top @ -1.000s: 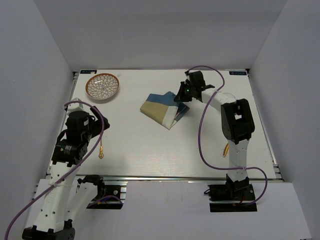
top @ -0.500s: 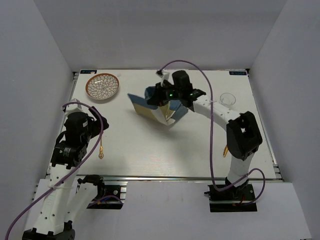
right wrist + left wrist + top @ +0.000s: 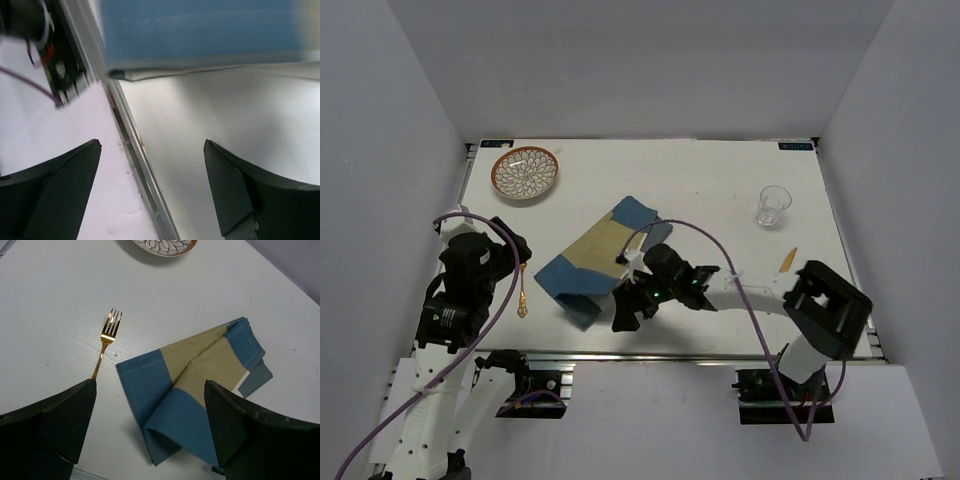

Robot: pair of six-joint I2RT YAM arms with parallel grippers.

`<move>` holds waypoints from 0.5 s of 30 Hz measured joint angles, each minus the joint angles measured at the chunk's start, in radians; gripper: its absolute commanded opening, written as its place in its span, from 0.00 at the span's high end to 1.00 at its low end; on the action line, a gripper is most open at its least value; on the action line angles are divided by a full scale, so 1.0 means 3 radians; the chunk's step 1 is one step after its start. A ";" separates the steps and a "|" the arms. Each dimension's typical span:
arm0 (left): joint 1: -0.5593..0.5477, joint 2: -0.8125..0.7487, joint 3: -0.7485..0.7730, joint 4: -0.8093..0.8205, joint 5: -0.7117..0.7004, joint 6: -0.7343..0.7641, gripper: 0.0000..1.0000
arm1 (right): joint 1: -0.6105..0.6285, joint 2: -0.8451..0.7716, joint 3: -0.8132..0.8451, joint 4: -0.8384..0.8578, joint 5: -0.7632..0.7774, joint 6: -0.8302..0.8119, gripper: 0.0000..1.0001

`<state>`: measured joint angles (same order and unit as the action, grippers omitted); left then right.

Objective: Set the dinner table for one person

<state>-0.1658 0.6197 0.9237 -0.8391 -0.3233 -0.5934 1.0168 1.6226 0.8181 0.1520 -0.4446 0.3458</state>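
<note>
The white dinner table (image 3: 710, 180) carries a blue-and-tan cloth placemat (image 3: 592, 260), lying partly folded left of centre near the front; the cloth placemat (image 3: 200, 385) shows its near blue corner doubled over. My right gripper (image 3: 624, 317) stands open just off the mat's near right edge, nothing between its fingers; in the right wrist view the gripper (image 3: 152, 195) hovers over the front rail (image 3: 135, 150), with the mat's blue edge (image 3: 200, 35) above it. My left gripper (image 3: 150, 440) is open over the table's left side, near a gold fork (image 3: 523, 291).
A patterned plate (image 3: 525, 172) sits at the far left corner. A clear glass (image 3: 773, 205) stands at the far right, and a gold utensil (image 3: 787, 259) lies in front of it. The gold fork (image 3: 105, 345) lies left of the mat. The right arm stretches along the front edge.
The right gripper carried the placemat from the far middle to the near left of centre, then opened and let it go. The left arm shifted slightly.
</note>
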 measured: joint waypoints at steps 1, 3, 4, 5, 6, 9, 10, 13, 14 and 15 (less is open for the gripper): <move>0.0000 -0.0005 0.0000 -0.0001 -0.0011 -0.0008 0.02 | -0.0022 -0.0154 -0.0029 -0.0046 0.0130 0.0048 0.11; 0.0000 -0.0004 0.0000 -0.0004 -0.0027 -0.0023 0.02 | -0.0062 -0.0462 0.0003 -0.0046 0.0388 0.0134 0.11; 0.0000 0.0000 0.0000 -0.0010 -0.0031 -0.0029 0.02 | -0.0076 -0.0580 0.0036 -0.0036 0.0497 0.0164 0.11; 0.0000 0.0004 0.0000 -0.0018 -0.0033 -0.0033 0.02 | -0.0083 -0.0678 0.0075 -0.0024 0.0641 0.0220 0.11; 0.0000 0.0008 0.0000 -0.0025 -0.0036 -0.0042 0.02 | -0.0081 -0.0735 0.0117 -0.0027 0.0809 0.0303 0.11; -0.0015 0.0038 0.0000 -0.0076 -0.0078 -0.0086 0.02 | -0.0072 -0.0706 0.0192 -0.0084 0.1288 0.0655 0.11; -0.0020 0.0053 0.0000 -0.0088 -0.0094 -0.0103 0.02 | -0.0072 -0.0646 0.0191 -0.0128 0.1413 0.0827 0.11; -0.0022 0.0132 0.0001 -0.0135 -0.0128 -0.0144 0.02 | -0.0055 -0.0385 0.0126 -0.0164 0.1629 0.1364 0.11; -0.0022 0.0161 0.0001 -0.0151 -0.0136 -0.0150 0.02 | -0.0031 -0.0296 0.0062 -0.0140 0.1652 0.1534 0.11; -0.0022 0.0188 0.0001 -0.0165 -0.0141 -0.0159 0.02 | 0.0015 -0.0212 -0.0014 -0.0081 0.1661 0.1684 0.11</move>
<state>-0.1722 0.6762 0.9241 -0.8886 -0.3656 -0.6411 1.0214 1.5589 0.8139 0.1276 0.0536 0.8509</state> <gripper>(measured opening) 0.979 0.891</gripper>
